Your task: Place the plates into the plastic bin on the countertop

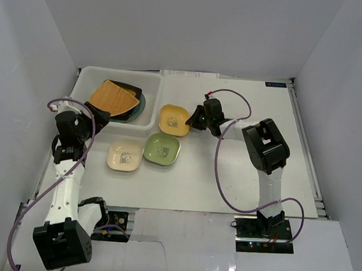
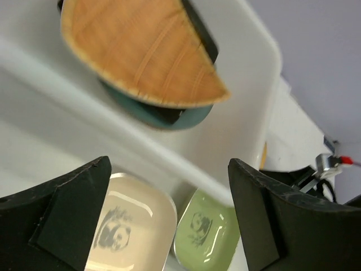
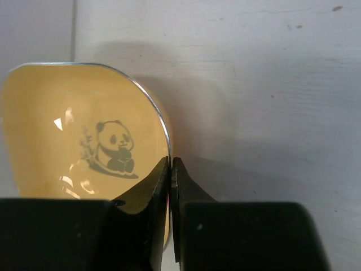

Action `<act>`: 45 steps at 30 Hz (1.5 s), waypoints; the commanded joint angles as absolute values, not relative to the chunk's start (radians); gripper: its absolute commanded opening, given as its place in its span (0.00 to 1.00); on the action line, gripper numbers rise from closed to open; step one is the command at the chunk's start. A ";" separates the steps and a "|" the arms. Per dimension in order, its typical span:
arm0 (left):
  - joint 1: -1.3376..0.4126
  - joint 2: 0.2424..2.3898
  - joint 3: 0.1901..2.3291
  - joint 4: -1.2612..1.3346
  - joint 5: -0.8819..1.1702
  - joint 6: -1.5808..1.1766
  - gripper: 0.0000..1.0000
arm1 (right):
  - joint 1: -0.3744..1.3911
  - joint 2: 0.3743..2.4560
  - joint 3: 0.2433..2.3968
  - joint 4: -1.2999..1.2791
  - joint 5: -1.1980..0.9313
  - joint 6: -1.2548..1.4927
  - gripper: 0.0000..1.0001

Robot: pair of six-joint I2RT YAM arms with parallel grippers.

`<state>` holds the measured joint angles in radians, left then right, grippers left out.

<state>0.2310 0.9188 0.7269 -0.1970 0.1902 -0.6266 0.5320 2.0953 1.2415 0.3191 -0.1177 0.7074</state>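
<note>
In the right tool's (image 3: 170, 165) pinch sits the yellow plate's (image 3: 73, 124) rim.

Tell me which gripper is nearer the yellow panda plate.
Right. The right gripper is shut on the yellow panda plate, pinching its rim. The left gripper hangs open at the plastic bin, above its near wall, well off to the plate's left.
</note>
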 commanded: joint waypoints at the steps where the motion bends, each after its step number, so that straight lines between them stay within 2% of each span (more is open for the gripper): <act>1: 0.233 0.833 0.674 -0.334 0.236 -0.586 0.94 | 0.522 2.019 1.200 0.377 -0.055 0.712 0.08; 2: 0.232 0.792 0.657 -0.353 0.241 -0.584 0.92 | 0.519 1.976 1.187 0.383 -0.043 0.712 0.08; 4: 0.232 0.756 0.611 -0.422 0.236 -0.584 0.81 | 0.502 1.927 1.149 0.394 -0.031 0.703 0.08; 7: 0.206 0.690 0.557 -0.501 0.158 -0.632 0.77 | 0.477 1.783 1.108 0.402 -0.005 0.671 0.08; 9: 0.157 0.678 0.583 -0.538 0.049 -0.647 0.78 | 0.471 1.729 1.101 0.400 0.024 0.647 0.08; 12: 0.153 0.722 0.563 -0.552 0.012 -0.704 0.78 | 0.474 1.674 1.156 0.358 0.009 0.595 0.08; 16: 0.150 0.773 0.543 -0.614 -0.098 -0.839 0.77 | 0.535 1.707 1.337 0.267 -0.006 0.537 0.08; 19: 0.150 0.764 0.502 -0.595 -0.127 -0.899 0.79 | 0.590 1.805 1.526 0.215 0.028 0.514 0.08; 24: 0.150 0.784 0.443 -0.525 -0.137 -0.899 0.89 | 0.682 2.061 1.931 0.117 0.049 0.518 0.08; 29: 0.150 0.857 0.379 -0.447 -0.077 -0.894 0.89 | 0.744 2.367 2.354 0.063 0.106 0.529 0.08; 36: 0.137 0.900 0.341 -0.365 -0.025 -0.876 0.86 | 0.837 2.518 2.371 0.209 0.216 0.532 0.08; 40: 0.137 0.894 0.318 -0.336 -0.002 -0.870 0.76 | 0.851 2.553 2.401 0.221 0.256 0.555 0.08; 42: 0.137 0.887 0.316 -0.336 -0.002 -0.865 0.64 | 0.857 2.548 2.385 0.225 0.268 0.552 0.10; 43: 0.137 0.879 0.316 -0.336 -0.002 -0.864 0.59 | 0.859 2.536 2.358 0.229 0.271 0.555 0.16; 44: 0.135 0.877 0.314 -0.336 -0.002 -0.864 0.48 | 0.858 2.530 2.340 0.230 0.265 0.557 0.22; 45: 0.137 0.876 0.314 -0.336 -0.003 -0.862 0.42 | 0.857 2.519 2.320 0.233 0.264 0.561 0.37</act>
<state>0.1406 0.8917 0.3225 -0.3492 -0.0166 -0.8711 0.8688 2.5835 2.3264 0.1383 0.2142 0.5549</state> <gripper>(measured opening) 0.462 0.324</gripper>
